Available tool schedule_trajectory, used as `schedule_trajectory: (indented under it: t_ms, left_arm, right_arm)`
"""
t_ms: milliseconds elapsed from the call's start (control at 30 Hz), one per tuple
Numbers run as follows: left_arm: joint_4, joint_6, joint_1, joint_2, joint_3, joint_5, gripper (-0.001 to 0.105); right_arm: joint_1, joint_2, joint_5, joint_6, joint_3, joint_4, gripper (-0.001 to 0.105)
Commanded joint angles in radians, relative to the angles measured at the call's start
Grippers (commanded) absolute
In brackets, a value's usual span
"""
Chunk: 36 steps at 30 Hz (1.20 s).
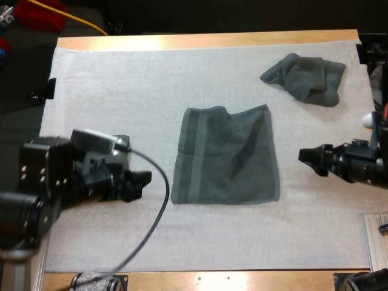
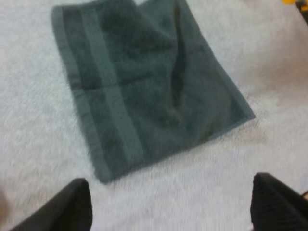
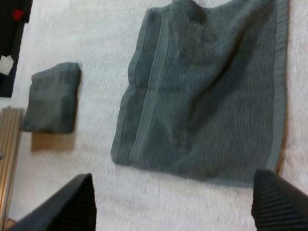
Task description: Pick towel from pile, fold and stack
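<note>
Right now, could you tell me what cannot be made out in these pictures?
Crumpled towel: its corners, buried in its own folds, high view.
Folded towel: layer count, hidden from above, right wrist view.
Left hand: most of each finger cut off by the picture's edge, left wrist view.

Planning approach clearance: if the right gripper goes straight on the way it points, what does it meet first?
Likely the spread towel, at the edge facing it; only bare mat lies between. How high the right gripper rides is unclear, so it might pass over.
</note>
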Motion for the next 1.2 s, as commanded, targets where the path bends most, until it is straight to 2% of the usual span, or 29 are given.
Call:
schedule_trajectory:
  t_ms: [0, 433, 600, 733, 933, 1033, 1167]
  left_arm:
    - [0.017, -0.001, 0.001, -0.024, -0.007, -0.011, 0.066]
    - [0.102, -0.001, 0.001, -0.173, -0.007, -0.013, 0.066]
    - [0.1, -0.001, 0.001, -0.177, 0.009, -0.042, 0.066]
    - [0.1, -0.001, 0.001, -0.177, 0.049, -0.042, 0.066]
    - [0.053, -0.001, 0.001, -0.177, 0.156, -0.042, 0.066]
    - [0.024, -0.001, 0.001, -0.177, 0.209, -0.042, 0.066]
    - [-0.018, -0.001, 0.001, -0.177, 0.268, -0.042, 0.066]
  right_arm:
    - [-0.001, -0.021, 0.0, -0.015, -0.004, 0.014, 0.066]
    - [-0.001, -0.144, 0.002, -0.015, -0.004, 0.117, 0.066]
    - [-0.001, -0.157, 0.059, -0.018, -0.004, 0.116, 0.066]
    - [-0.001, -0.156, 0.06, -0.024, -0.004, 0.116, 0.066]
    - [-0.001, -0.13, 0.06, -0.055, 0.007, 0.114, 0.066]
    - [-0.001, -0.119, 0.06, -0.055, 0.043, 0.097, 0.066]
    - [-0.001, -0.117, 0.057, -0.054, 0.149, 0.046, 0.066]
